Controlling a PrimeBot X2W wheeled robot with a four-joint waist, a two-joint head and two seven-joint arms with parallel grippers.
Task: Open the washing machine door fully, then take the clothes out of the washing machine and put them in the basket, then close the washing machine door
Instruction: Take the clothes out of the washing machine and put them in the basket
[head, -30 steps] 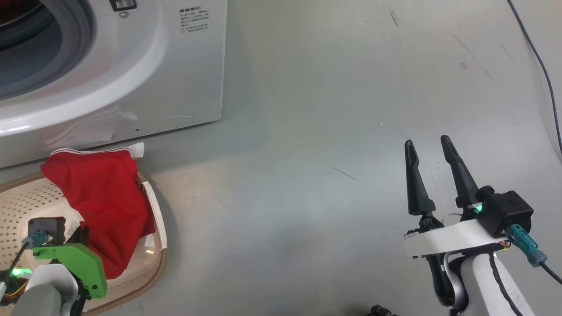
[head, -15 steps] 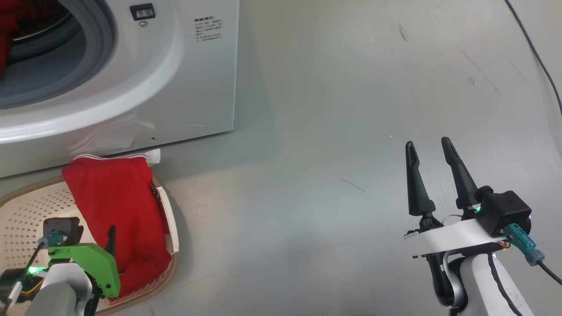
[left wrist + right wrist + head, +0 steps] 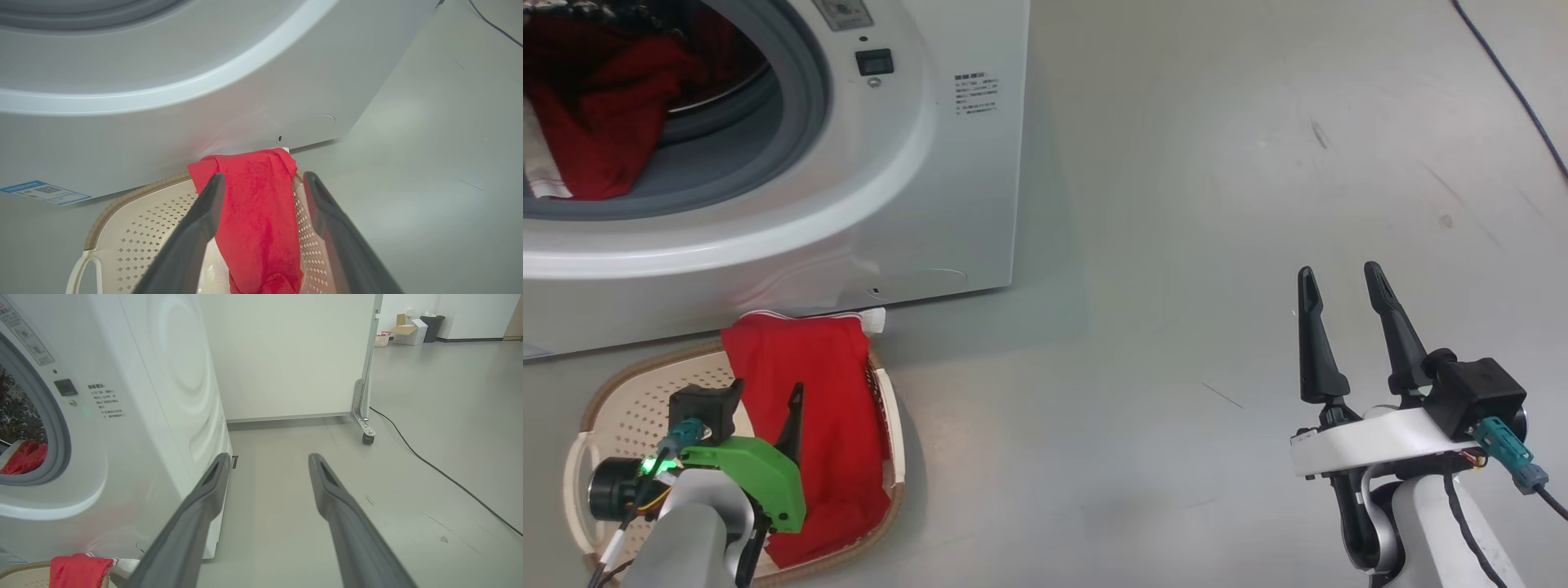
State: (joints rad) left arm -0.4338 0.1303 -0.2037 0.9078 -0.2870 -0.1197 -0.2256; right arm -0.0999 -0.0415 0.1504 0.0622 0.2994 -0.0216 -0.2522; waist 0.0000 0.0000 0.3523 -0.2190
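Both left end effector [image 3: 264, 176] and right end effector [image 3: 1339, 271] gape empty; clothes [image 3: 829, 408] hide part of basket [image 3: 625, 408].

Grey floor [image 3: 1176, 204], as I see it from the head camera: smooth, with faint dark scuffs. Standing directly on it are the washing machine [image 3: 964, 204] at upper left, the basket [image 3: 629, 408] just before the machine's base, and a dark cable [image 3: 1511, 82] at far right. In my right wrist view, a white partition's caster [image 3: 368, 438] rests beyond the machine, with boxes [image 3: 408, 332] far back.
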